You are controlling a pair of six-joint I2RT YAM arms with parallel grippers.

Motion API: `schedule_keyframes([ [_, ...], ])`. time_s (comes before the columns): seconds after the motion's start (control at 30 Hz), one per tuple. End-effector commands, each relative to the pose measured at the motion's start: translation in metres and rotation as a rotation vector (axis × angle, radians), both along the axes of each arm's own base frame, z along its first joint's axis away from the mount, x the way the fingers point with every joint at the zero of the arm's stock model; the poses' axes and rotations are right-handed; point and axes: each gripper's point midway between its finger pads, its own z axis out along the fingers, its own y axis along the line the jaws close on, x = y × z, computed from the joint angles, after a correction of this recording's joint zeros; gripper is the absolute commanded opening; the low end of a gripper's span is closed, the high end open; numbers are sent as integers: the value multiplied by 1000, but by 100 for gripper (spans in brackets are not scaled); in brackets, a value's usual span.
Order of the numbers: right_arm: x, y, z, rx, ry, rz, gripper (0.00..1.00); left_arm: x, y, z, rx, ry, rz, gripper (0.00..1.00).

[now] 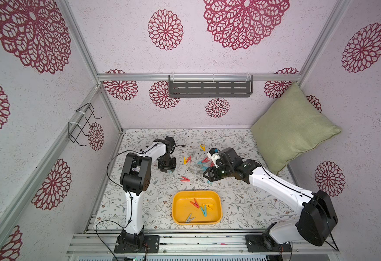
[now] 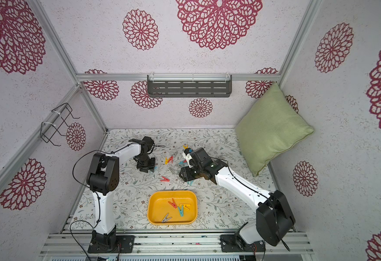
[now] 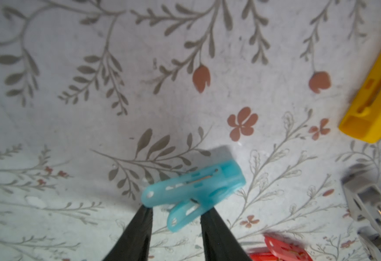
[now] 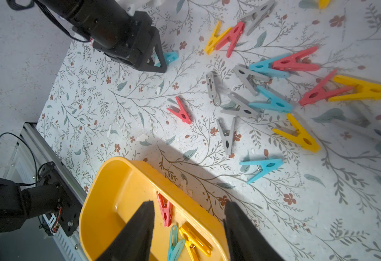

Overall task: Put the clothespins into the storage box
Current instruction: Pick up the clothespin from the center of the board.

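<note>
A teal clothespin (image 3: 191, 187) lies on the floral cloth at the left of the table. My left gripper (image 3: 177, 211) points down over it, with one black fingertip (image 3: 145, 212) on each side of it. The right wrist view shows this gripper (image 4: 160, 62) low on the cloth. My right gripper (image 4: 189, 203) hangs open and empty above the far rim of the yellow storage box (image 1: 175, 208), beside the pile of clothespins (image 1: 199, 166). The storage box (image 4: 90, 203) holds several clothespins: red (image 1: 194, 203), teal (image 1: 203, 210), yellow and grey. A lone red clothespin (image 1: 185, 179) lies between the arms.
A green cushion (image 1: 293, 126) leans in the back right corner. A grey slotted shelf (image 1: 210, 87) hangs on the back wall and a wire rack (image 1: 83, 123) on the left wall.
</note>
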Motion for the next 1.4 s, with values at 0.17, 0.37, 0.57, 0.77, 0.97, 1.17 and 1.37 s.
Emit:
schedule_keyframes([
  [0.17,9,5,12,38,-12,-6,55,-1,-7,-6,-20,24,-37,24],
  [0.37,10,2,12,43,-17,-23,54,-6,-10,0,-34,16,-37,11],
  [0.57,14,-6,7,37,-14,-70,51,-9,-15,24,-52,-12,-35,1],
  [0.77,26,-25,3,-2,-14,-166,51,-30,-30,61,-81,-46,-57,0],
  [0.97,42,-56,-3,-50,-3,-310,51,-77,-55,111,-132,-83,-119,0],
  [1.17,59,-85,-9,-69,13,-427,51,-139,-81,128,-184,-74,-152,0],
  [1.37,72,-111,-20,-73,48,-510,53,-194,-111,120,-231,-52,-203,2],
])
